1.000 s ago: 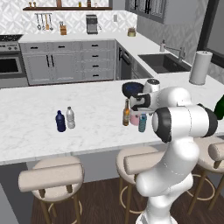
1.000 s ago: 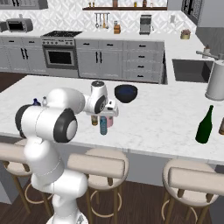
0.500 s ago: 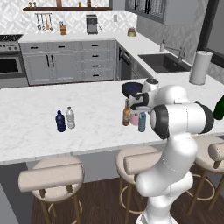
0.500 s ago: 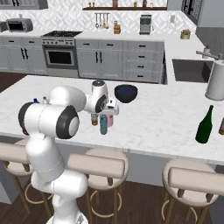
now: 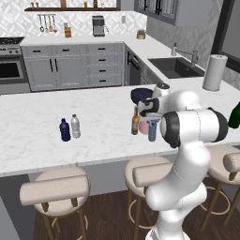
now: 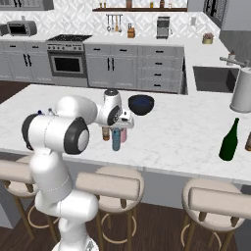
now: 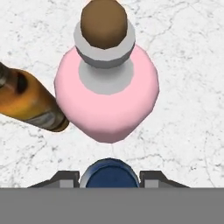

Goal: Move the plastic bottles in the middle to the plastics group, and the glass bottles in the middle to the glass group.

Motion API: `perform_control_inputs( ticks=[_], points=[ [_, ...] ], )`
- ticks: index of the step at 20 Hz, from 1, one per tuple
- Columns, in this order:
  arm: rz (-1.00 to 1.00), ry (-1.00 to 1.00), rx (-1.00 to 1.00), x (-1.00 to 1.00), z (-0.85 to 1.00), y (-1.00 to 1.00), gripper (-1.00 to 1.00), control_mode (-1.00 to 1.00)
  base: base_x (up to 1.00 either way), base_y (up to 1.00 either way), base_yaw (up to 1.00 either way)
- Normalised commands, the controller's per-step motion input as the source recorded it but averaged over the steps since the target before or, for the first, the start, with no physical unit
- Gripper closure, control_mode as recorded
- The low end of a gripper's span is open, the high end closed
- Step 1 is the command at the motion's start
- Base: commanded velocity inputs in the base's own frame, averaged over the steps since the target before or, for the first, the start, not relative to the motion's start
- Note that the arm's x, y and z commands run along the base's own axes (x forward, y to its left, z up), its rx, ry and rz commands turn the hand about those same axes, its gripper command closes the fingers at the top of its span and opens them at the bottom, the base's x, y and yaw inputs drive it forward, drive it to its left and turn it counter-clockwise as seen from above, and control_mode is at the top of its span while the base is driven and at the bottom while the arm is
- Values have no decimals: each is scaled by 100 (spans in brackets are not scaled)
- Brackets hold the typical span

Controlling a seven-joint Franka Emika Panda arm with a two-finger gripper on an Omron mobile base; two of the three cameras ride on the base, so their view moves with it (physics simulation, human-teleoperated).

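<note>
Your gripper (image 7: 109,180) looks straight down on the slim teal-blue bottle (image 7: 109,174), which stands upright on the white marble counter (image 7: 183,65) with its round top between the two dark fingertips (image 7: 158,178) — the tips sit tight against its sides, but you cannot tell whether the jaws have fully clenched. Just beyond the jaws stands the rounded, smooth pink bottle (image 7: 107,94), upright, with a pale collar and brown stopper, and off to one side of it the amber brown bottle (image 7: 28,103). The base views add the dark navy bottle (image 5: 64,130) beside the clear water bottle (image 5: 75,126), well away from the jaws, and the tall dark green bottle (image 6: 229,140) far to the other side.
</note>
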Motion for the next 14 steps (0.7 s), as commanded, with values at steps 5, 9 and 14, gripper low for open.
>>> perform_control_inputs(
  ticks=[5, 9, 14],
  points=[
    [2, 0, 7, -70, 20, -1, 100, -100, 0, 0, 0],
    [3, 0, 0, -79, 26, 26, 100, -100, 0, 0, 0],
    [9, 0, 0, -53, 19, 72, 100, -100, 0, 0, 0]
  ],
)
